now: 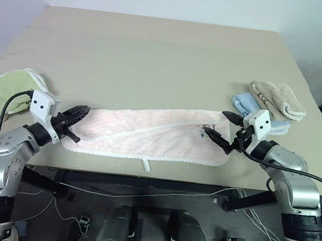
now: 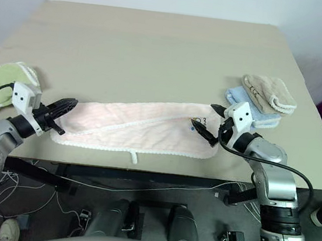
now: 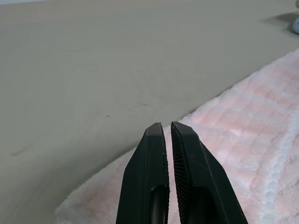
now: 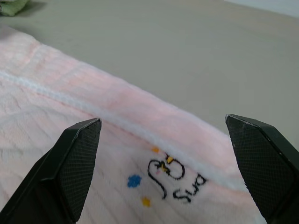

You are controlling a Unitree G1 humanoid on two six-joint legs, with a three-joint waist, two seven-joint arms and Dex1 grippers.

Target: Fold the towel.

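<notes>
The pale pink towel [image 1: 153, 136] lies folded lengthwise along the table's front edge, its white stitched edging running across it and a small white loop [image 1: 145, 165] at the near edge. My left gripper [image 1: 81, 114] is shut at the towel's left end; in the left wrist view its fingertips [image 3: 161, 133] meet over the towel's corner with nothing between them. My right gripper [image 1: 216, 126] is open at the towel's right end. In the right wrist view its two fingers [image 4: 77, 154] stand wide apart on either side of the embroidered mark [image 4: 168, 179].
A light green folded towel [image 1: 9, 90] sits at the table's left edge. A beige folded towel [image 1: 278, 99] rests on a light blue one [image 1: 246, 103] at the right edge, just behind my right gripper. The tan table [image 1: 156, 61] stretches away behind the towel.
</notes>
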